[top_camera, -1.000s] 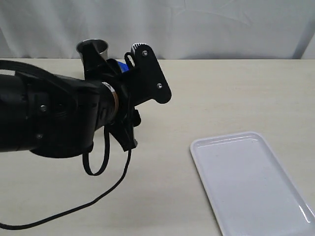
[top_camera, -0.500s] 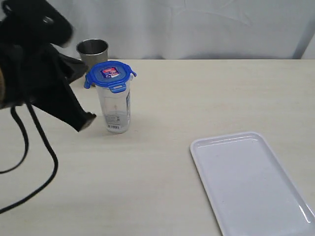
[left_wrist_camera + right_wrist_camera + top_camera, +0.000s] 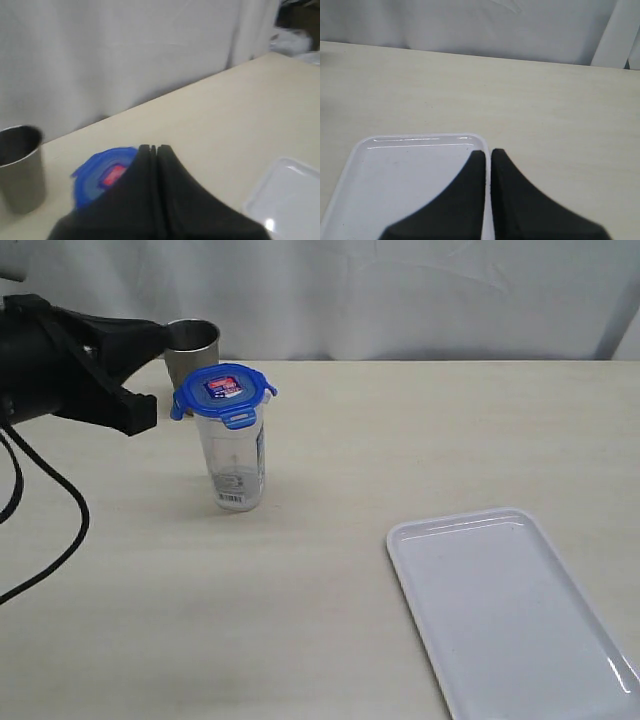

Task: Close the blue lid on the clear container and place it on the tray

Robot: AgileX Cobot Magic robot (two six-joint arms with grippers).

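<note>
Since the flat white rectangular plastic tray (image 3: pixel 510 610) lies nearest, on the right of the pale tabletop (image 3: pixel 420 430), my right claw (image 3: pixel 487 152) hangs above one end of it. Its two black fingers are pressed together and it holds nothing. I judge it is parked there because that is where the load must end up. The exterior view does not show that arm at all.

Farther back and well apart from the tray, the tall clear plastic container (image 3: pixel 233 465) stands upright on the tabletop, its white barcode label near the base. The rounded-square blue plastic lid (image 3: pixel 222 393) sits on its rim, sticker face up. The snap tabs seem to stick outward rather than lie down against the wall, so I take the lid as set in place but perhaps not latched; I cannot be sure.

My left claw (image 3: pixel 153 149) is closed tight on nothing and sits to the left of the lid and clearly higher, apart from it. That arm reaches in from the left edge, roughly level, with its black cable (image 3: pixel 60 540) hanging down to the tabletop. A closed tip would suit pressing the tabs.

Behind them stands a grey steel cup (image 3: pixel 192 345), then the white curtain (image 3: pixel 420 290).
</note>
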